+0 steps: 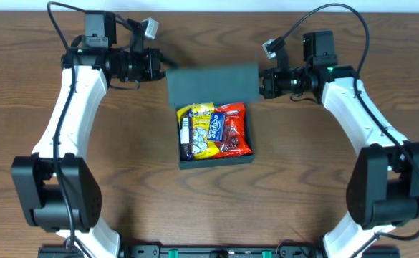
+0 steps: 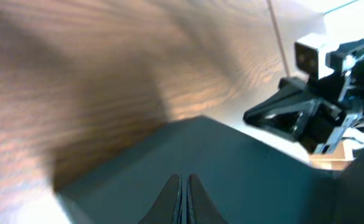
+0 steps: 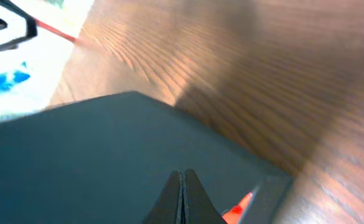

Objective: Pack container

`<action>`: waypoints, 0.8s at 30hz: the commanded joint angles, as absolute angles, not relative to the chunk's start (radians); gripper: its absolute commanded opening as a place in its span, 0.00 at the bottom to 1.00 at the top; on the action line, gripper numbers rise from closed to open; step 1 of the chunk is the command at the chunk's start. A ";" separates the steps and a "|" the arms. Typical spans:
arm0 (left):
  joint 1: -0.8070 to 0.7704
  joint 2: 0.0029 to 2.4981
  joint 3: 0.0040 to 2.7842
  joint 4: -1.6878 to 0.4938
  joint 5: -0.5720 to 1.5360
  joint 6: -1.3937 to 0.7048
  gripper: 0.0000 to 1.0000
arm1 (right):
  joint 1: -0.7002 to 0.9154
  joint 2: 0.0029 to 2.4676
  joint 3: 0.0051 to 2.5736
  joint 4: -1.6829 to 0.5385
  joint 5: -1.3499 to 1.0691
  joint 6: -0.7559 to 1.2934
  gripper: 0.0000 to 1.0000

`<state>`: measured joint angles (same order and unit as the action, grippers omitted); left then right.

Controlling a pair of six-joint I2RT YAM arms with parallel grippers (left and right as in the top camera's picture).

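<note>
The dark teal container sits at the table's middle, open. Its flap lid stands tilted up at the far side. Inside lie several snack packets: a yellow one on the left and a red one on the right. My left gripper is shut, its tips against the lid's far left corner. My right gripper is shut against the lid's right edge. In the left wrist view the shut fingers lie over the lid's surface. The right wrist view shows shut fingers over the lid, with the red packet peeking out.
The brown wooden table lies all round the container. The right arm's black wrist shows across the lid in the left wrist view. Both arm bases stand at the near corners.
</note>
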<state>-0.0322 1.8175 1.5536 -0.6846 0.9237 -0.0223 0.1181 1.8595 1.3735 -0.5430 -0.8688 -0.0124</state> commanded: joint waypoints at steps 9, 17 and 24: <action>-0.033 1.800 1.574 -0.767 0.803 0.010 0.06 | 0.125 1.836 1.380 -0.570 -0.733 -0.094 0.01; -0.033 1.799 1.574 -0.875 0.736 -0.027 0.06 | 0.125 1.836 1.380 -0.465 -0.707 -0.090 0.01; -0.033 1.751 1.574 -0.990 0.722 -0.019 0.06 | 0.123 1.798 1.399 -0.468 -0.719 -0.057 0.01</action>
<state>-0.0322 1.8088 1.5539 -0.9688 0.7460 -0.0227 0.1181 1.8545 1.3743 -0.4629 -0.7094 -0.0696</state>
